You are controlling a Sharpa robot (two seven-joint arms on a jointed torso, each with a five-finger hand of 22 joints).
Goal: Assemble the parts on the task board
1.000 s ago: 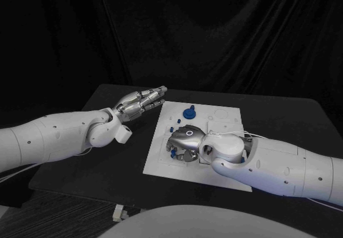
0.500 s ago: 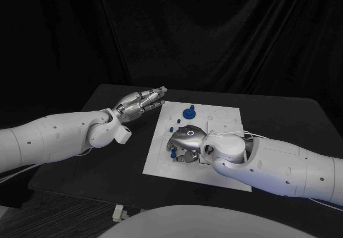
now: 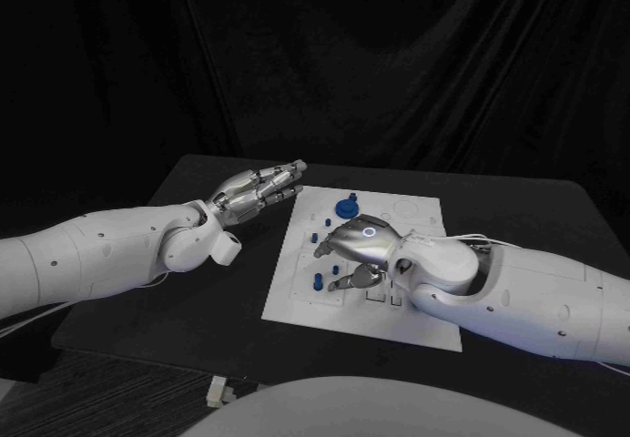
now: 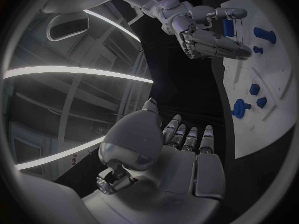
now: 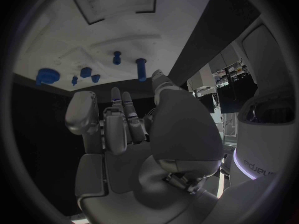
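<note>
Above white rectangular task board [image 3: 413, 305], right silver hand [image 3: 352, 248] hovers partly open near small blue cylindrical part [image 4: 228, 27]; left silver hand [image 3: 258, 191] released, fingers extended, beside board's far-left corner.

My right hand [image 3: 357, 244] hangs over the middle of the white task board [image 3: 415, 320], fingers curled downward above a small blue part [image 3: 320, 280]. I cannot tell whether they hold anything. A round blue part [image 3: 347, 208] stands near the board's far edge. My left hand [image 3: 258, 190] hovers over the black worktop [image 3: 197, 309] beside the board's far left corner, fingers straight and together, holding nothing.
</note>
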